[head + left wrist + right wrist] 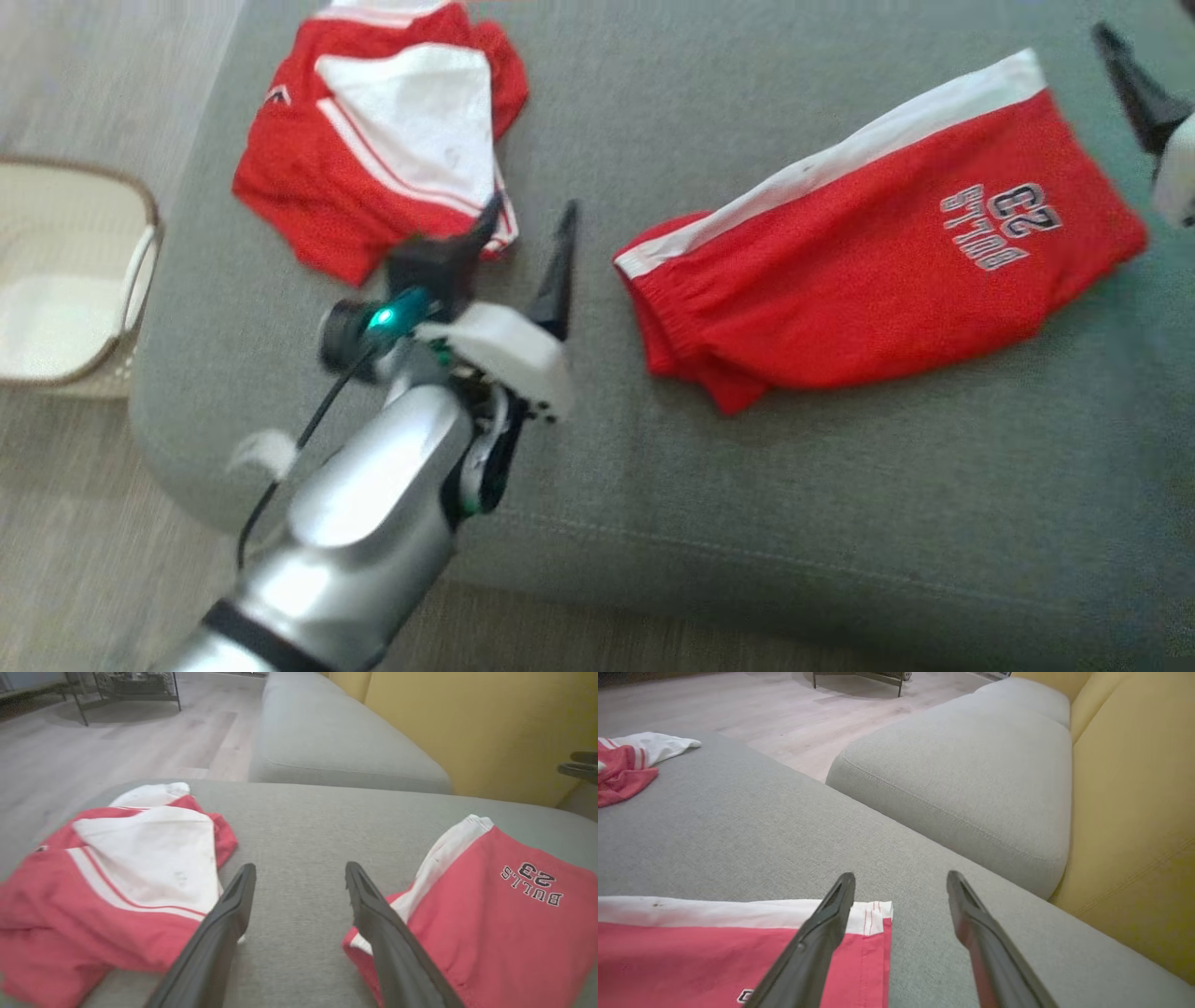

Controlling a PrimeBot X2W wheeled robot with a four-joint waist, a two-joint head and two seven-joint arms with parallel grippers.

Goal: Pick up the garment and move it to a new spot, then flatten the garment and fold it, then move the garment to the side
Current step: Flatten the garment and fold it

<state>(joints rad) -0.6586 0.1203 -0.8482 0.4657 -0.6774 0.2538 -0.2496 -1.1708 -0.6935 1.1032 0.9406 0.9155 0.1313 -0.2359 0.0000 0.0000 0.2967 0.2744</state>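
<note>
Silver forearm point(373, 504) of the left arm was nearest to me, and the left end effector point(532, 210) hung with its two dark fingers spread wide and nothing between them, over bare grey cushion point(747, 523) just off the waistband end of the red shorts point(887, 271). Those shorts lay doubled over and fairly flat, with the white stripe along the far edge and the lettering showing. At their opposite end, the hem, the right end effector point(901, 877) was likewise parted and empty, one finger above the white corner and the other out past the edge. To my eye the fold was done and only the shift to the side remained, and that was where it could come undone. A pinch that caught the top layer alone would peel the fold open, and dragging the cloth rather than lifting it would ruck it against the rough upholstery. A crumpled red-and-white jersey point(373, 140) sat on the far side of the left fingers from the shorts, near enough that a careless swing might snag its hem. If the two ends rose unevenly, the loose fabric would likely sag and slide out.
</note>
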